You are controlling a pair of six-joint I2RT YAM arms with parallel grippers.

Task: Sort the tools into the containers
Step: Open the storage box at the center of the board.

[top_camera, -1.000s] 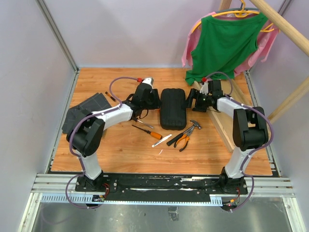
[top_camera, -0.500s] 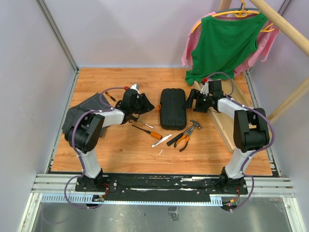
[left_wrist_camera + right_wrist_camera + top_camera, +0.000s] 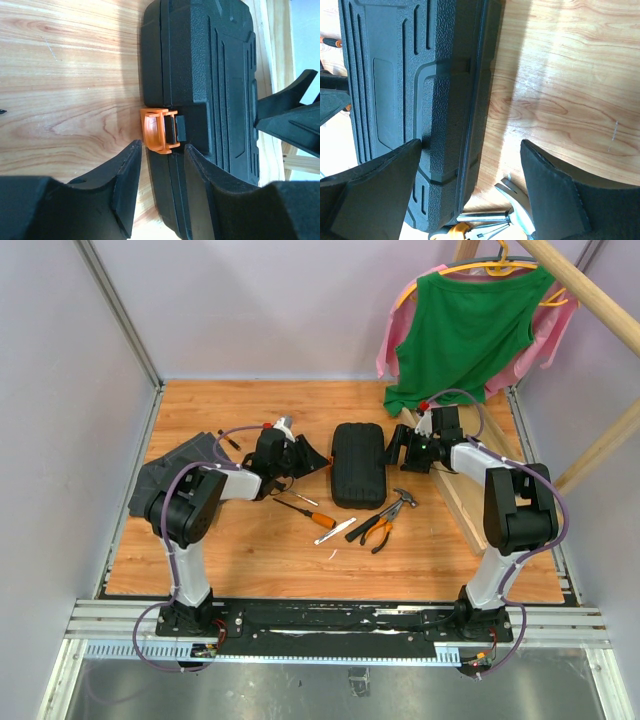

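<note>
The closed black tool case [image 3: 358,465] lies at frame centre on the counter [image 3: 250,560]. The left claw [image 3: 162,147], half open and empty, lines up on its orange latch [image 3: 159,130], likely to unclip it. The right claw [image 3: 471,145], wide open and empty, straddles the opposite edge, probably steadying. No writing is legible.

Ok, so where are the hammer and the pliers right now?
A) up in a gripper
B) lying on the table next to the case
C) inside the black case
B: the hammer and the pliers lie out on the wooden table, just beside the black case, which is shut.
</note>
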